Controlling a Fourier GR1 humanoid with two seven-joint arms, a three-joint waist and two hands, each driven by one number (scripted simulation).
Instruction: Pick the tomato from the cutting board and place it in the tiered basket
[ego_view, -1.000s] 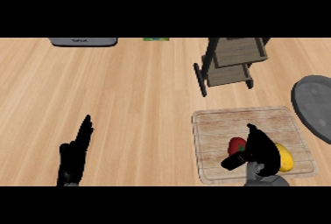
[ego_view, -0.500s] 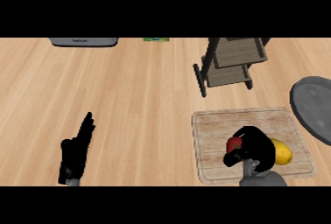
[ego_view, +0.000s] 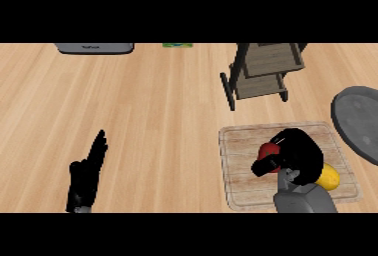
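R hand (ego_view: 297, 150) has closed further over tomato (ego_view: 268, 151) since 0.5 s ago; fingers curl round it, thumb under. Tomato over board (ego_view: 242, 187) mid-right, yellow fruit (ego_view: 330, 178) just beside. Basket (ego_view: 267, 67) well apart, beyond board. L hand (ego_view: 87, 172) released, fingers straight, lower left.

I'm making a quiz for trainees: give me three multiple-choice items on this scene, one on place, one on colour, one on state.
1. Where is the tomato? A in the tiered basket; B at the cutting board; C by the left hand.
2. What colour is the item beside it? A green; B blue; C yellow.
3. The right hand is: A curled round the tomato; B flat open; C unseen.
Answers: B, red shows against the board; C, yellow beside the hand; A, it wraps the tomato.
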